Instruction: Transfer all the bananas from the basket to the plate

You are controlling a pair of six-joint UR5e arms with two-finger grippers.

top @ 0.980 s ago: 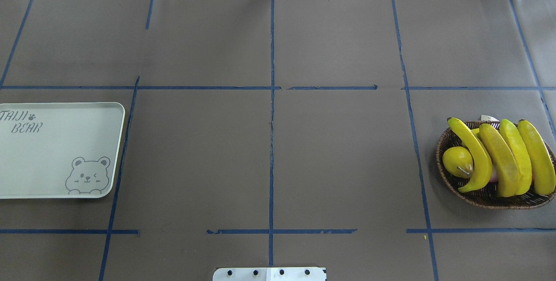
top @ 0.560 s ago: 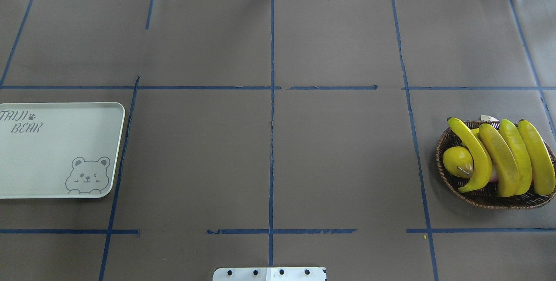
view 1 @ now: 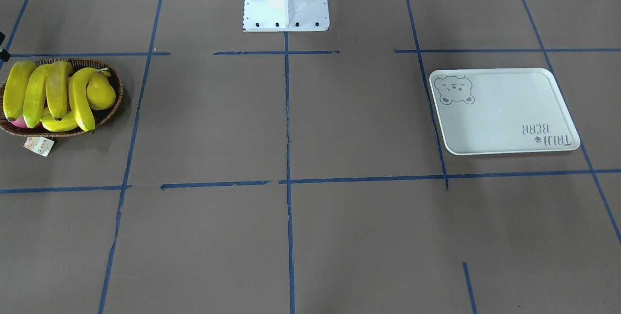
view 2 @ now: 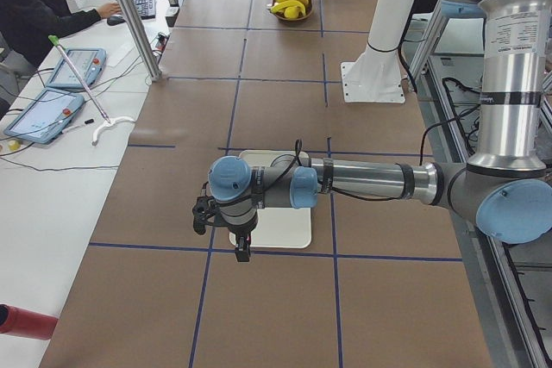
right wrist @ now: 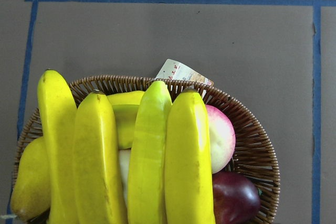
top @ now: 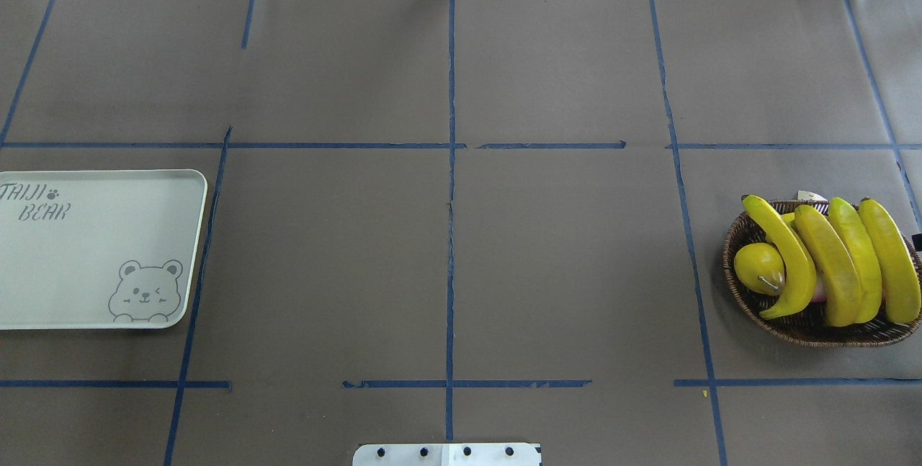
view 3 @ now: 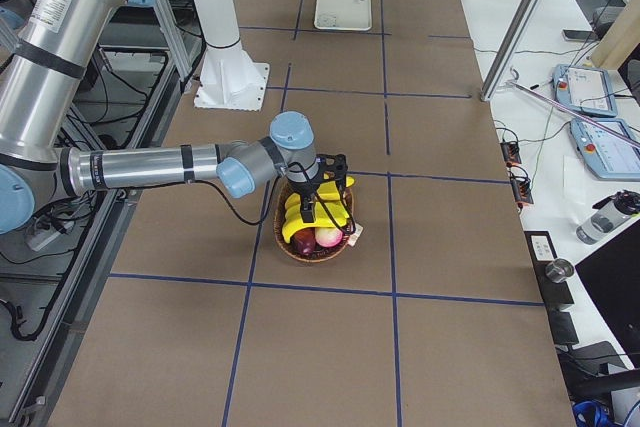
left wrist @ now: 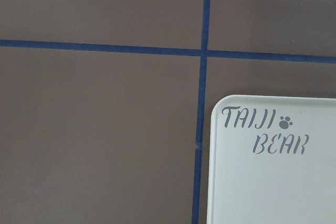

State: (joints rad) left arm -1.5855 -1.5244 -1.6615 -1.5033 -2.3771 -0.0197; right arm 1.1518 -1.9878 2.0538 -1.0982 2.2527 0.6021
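- The right gripper (view 3: 310,209) hangs directly over the basket (top: 735,293), well above the fruit. It shows clearly only from the desk's end, so I cannot tell whether its fingers are wide or narrow.
- Straight below it lie the four bananas (right wrist: 149,156), all in the basket, side by side on top of the other fruit. None is on the plate.
- Their long axes run roughly away from the robot, tilting a little in the overhead view. In the right wrist view they run top to bottom. Judging from this, fingers closing across a banana would need to close along the desk's length.
- The outermost banana (top: 889,257) lies at the basket's far-right rim. The most curved one (top: 789,257) wraps beside the pear (top: 758,266). A peach (right wrist: 223,137) and a dark red fruit (right wrist: 236,203) sit under the bananas' edge.
- The right arm is clearly the nearer one. The first pick looks like a plain descent.
- The plate (top: 94,257) lies bare, well apart at the desk's other end.
- The left gripper (view 2: 244,252) hovers over the plate's lettered corner. Its finger state cannot be told.
- Against the earlier overhead frames, bananas, basket and plate are unmoved. A dark sliver (top: 918,239) now shows at the right edge beside the basket, probably part of the right arm.
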